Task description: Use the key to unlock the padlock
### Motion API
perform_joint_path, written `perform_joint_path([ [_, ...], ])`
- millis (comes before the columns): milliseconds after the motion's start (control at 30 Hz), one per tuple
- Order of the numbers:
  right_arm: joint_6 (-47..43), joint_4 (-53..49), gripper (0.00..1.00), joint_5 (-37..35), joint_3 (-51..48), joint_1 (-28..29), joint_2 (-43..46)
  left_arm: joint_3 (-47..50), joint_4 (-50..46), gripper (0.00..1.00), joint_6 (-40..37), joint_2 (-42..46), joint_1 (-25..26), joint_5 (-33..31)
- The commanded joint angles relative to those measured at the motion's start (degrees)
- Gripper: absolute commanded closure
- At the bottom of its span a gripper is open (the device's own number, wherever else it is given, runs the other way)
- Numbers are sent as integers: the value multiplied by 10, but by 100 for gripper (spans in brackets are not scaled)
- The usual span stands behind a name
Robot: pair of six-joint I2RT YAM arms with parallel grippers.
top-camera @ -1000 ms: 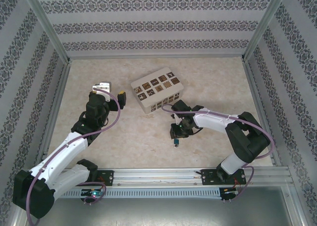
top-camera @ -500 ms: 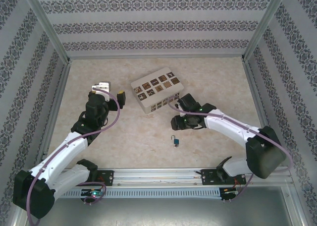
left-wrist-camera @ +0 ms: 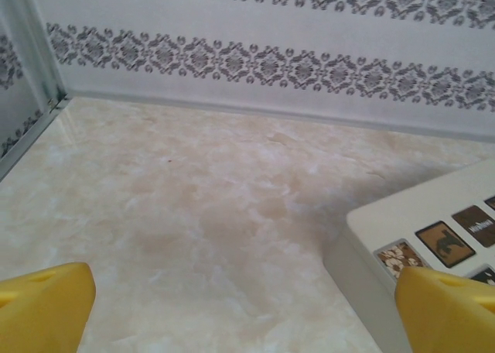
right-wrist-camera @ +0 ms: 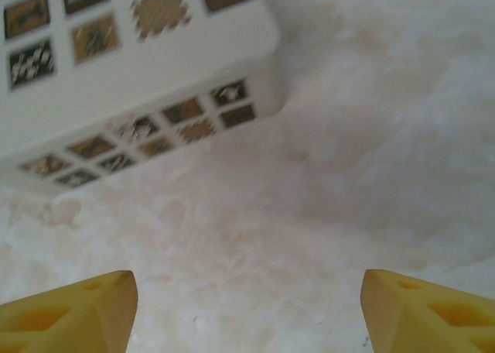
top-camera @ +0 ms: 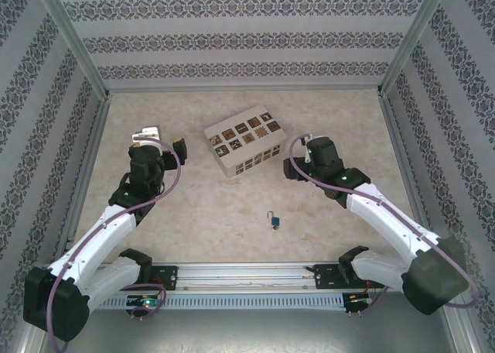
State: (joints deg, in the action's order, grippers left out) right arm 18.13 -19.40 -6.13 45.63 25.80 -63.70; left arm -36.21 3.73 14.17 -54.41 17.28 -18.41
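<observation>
My left gripper [left-wrist-camera: 244, 299] and right gripper [right-wrist-camera: 247, 299] gape empty; the tiny padlock [top-camera: 274, 221] looks light, hard and slippery, so I'd pinch its blue body.

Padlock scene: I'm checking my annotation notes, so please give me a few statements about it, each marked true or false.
1. The padlock lies on the table, held by no claw. True.
2. The right claw is shut on the padlock. False: it is open and empty, near the box.
3. The padlock lies nearer the arm bases than the box does. True.
4. The left claw is shut. False: it is wide open.
</observation>
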Motion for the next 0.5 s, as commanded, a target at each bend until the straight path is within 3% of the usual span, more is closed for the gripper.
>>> perform_joint_path([
  [0,-31,62,11,-53,-19,-21,35,-7,-22,1,42,-5,-21,-10],
  [67,-47,72,2,-71,-31,-33,54,-10,-29,1,48,-6,-33,-4],
  [467,-108,183,2,-86,-169,-172,153,-20,-65,1,51,-10,-93,36],
])
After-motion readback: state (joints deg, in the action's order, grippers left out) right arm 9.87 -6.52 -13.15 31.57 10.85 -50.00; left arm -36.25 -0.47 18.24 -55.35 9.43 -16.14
